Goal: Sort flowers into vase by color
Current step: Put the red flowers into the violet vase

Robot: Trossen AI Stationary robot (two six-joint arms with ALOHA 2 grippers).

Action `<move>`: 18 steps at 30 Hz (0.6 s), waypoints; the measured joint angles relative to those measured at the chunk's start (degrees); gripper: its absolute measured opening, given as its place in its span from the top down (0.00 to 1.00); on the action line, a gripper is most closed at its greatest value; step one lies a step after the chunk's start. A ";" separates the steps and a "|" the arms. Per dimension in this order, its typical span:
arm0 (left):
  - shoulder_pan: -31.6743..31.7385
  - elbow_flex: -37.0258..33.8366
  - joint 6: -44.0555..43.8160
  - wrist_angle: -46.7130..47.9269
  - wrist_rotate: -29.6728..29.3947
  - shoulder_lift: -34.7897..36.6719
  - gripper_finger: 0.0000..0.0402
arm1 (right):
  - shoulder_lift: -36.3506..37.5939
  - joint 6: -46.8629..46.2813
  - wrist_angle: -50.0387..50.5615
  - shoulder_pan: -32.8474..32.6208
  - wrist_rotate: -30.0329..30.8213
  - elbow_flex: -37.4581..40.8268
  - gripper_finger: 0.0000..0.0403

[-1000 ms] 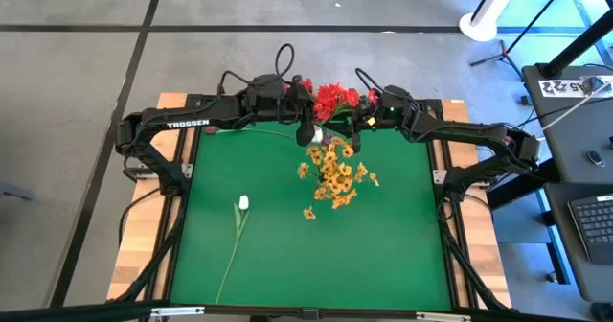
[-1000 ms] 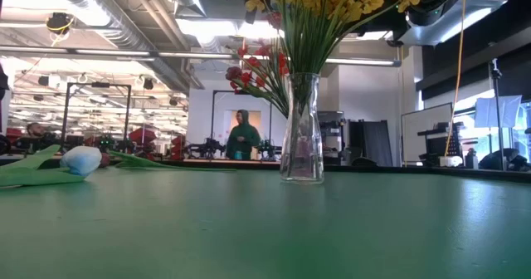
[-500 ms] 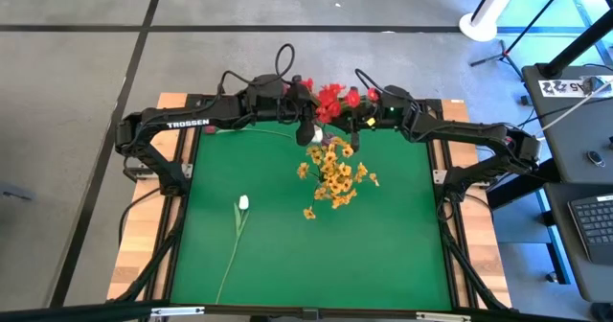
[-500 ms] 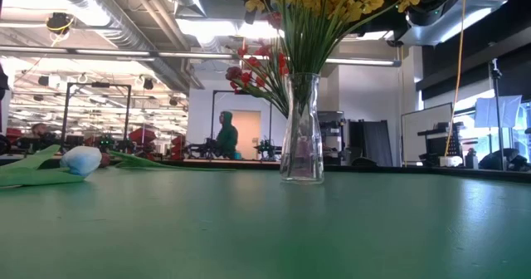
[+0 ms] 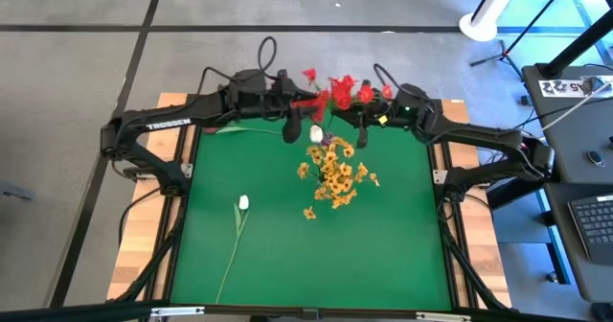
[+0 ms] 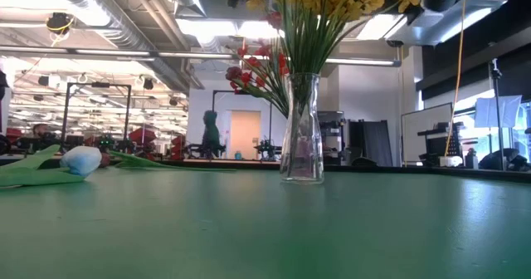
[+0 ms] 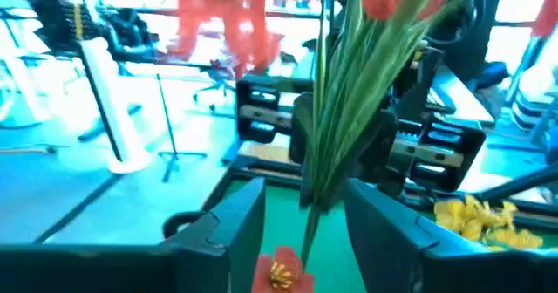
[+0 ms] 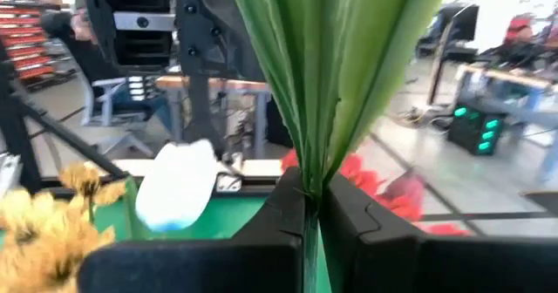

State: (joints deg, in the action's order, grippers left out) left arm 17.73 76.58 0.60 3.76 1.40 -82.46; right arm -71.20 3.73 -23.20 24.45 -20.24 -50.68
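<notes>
A bunch of red flowers on green stems hangs over the table's far edge, with my right gripper shut on it. My left gripper is open just left of the bunch. The stems' lower ends show between its fingers, apart from both. A clear glass vase stands on its base on the green mat and holds yellow flowers. One white tulip lies flat on the mat at the near left. Another white bud stands by the yellow cluster. My right gripper pinches the bundle of green stems between its two fingers. The fingers come in about level from the table's right and lie across the stems. The bunch is lifted clear of the mat, with its red blossoms on the far side of the fingers.
The green mat has free room at the near and right sides. Wooden table edges and the arms' black frames flank it. A person stands in the room behind.
My left gripper has drawn back from the red bunch toward the table's left and far edge, rising a little. My right gripper has risen with the bunch and rolled slightly. The red blossoms have shifted toward the far edge and spread out.
</notes>
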 joint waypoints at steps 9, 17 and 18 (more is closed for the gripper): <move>-2.02 0.00 2.69 8.75 -9.30 7.71 0.58 | 6.67 3.81 5.86 0.58 8.35 1.83 0.96; -1.94 0.03 2.69 15.23 -10.33 12.53 0.58 | 7.20 -1.85 -10.89 6.89 6.62 13.67 0.97; -1.77 0.04 2.68 16.26 -10.35 12.85 0.58 | 6.79 -2.55 -13.32 7.32 6.47 15.06 0.97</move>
State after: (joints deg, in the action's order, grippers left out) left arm 15.95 76.62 3.28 20.02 -8.96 -69.62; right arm -64.41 1.18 -36.52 31.77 -13.77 -35.61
